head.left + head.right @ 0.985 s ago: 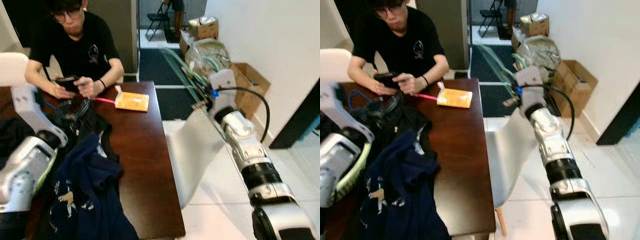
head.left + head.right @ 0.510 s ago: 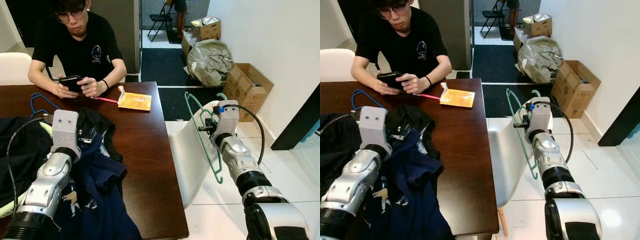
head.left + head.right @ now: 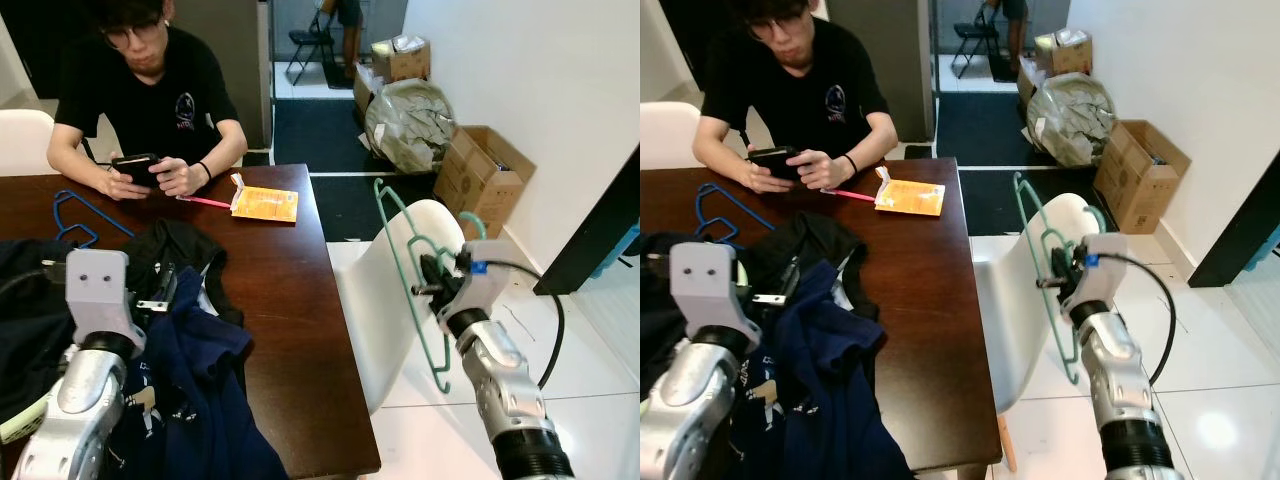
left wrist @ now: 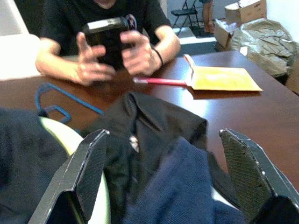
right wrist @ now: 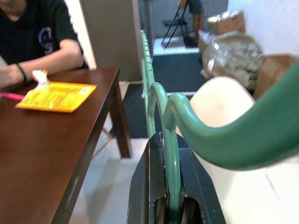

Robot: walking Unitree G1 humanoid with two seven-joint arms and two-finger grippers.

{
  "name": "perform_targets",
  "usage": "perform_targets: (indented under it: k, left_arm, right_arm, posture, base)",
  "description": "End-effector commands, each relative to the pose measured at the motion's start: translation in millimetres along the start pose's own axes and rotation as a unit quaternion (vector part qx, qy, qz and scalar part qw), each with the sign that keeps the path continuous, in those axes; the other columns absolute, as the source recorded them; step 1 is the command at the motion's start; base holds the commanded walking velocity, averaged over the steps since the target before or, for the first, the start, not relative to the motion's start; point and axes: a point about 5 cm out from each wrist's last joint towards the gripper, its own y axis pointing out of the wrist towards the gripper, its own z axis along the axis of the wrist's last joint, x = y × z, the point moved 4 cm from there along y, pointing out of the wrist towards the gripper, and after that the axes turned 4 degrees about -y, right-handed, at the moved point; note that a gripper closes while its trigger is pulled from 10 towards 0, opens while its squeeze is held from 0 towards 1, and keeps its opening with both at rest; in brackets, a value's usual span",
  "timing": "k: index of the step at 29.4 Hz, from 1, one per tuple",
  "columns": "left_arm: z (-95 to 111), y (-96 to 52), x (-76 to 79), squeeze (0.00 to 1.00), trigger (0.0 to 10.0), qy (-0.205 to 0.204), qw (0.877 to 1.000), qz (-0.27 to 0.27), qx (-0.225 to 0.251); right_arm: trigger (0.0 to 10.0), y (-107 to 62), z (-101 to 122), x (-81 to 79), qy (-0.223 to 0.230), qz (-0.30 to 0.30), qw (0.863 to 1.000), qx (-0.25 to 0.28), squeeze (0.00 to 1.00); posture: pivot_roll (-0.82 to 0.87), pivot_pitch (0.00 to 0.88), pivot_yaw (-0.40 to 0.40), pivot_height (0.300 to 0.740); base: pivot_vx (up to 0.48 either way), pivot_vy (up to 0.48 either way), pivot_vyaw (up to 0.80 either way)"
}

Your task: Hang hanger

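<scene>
Right gripper (image 3: 430,278) lowered, green hanger (image 3: 410,262) clamped

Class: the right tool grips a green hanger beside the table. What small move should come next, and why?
Probably carry the green hanger toward the navy garment on the table. The right tool is shut on it out by the white chair; the left tool waits open over the clothes.

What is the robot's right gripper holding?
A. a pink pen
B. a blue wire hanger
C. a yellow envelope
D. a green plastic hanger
D: the right gripper has its two black fingers shut on the neck of the green plastic hanger, held beside the white chair; the right wrist view shows the green bar pinched between the fingers.
</scene>
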Motion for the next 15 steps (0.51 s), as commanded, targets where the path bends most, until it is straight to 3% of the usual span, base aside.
perform_targets:
  k: [1,7,10,14,15]
  left_arm:
    - [-5,0.1,2.1,0.00,10.0,-0.017,1.000,-0.003,-0.008]
    - [-9,-5.2,1.5,0.00,10.0,-0.022,1.000,0.002,-0.018]
    - [-3,-8.2,-5.7,0.00,10.0,0.005,1.000,0.024,-0.011]
    - [14,-9.6,-23.6,0.00,10.0,0.027,0.997,0.069,0.014]
    - [23,-10.5,-36.4,0.00,10.0,0.036,0.994,0.099,0.027]
  right_arm:
    - [10.0,1.1,-5,0.9,-0.007,0.001,1.000,-0.008,0.00]
    - [10.0,-1.4,-9,-8.7,-0.019,0.026,0.999,-0.027,0.00]
    - [10.0,-7.0,-6,-9.7,-0.016,0.029,0.999,-0.028,0.00]
    - [10.0,-10.0,-4,-13.2,-0.027,0.045,0.998,-0.028,0.00]
    - [10.0,-9.6,-3,-15.0,-0.029,0.051,0.998,-0.027,0.00]
  posture:
    - [0.08,0.013,-0.039,0.740]
    - [0.09,0.011,-0.051,0.740]
    - [0.08,0.010,-0.053,0.740]
    - [0.09,0.009,-0.060,0.740]
    - [0.09,0.009,-0.060,0.740]
  base:
    - [0.000,0.000,0.00]
    - [0.000,0.000,0.00]
    - [0.000,0.000,0.00]
    - [0.000,0.000,0.67]
    - [0.000,0.000,0.80]
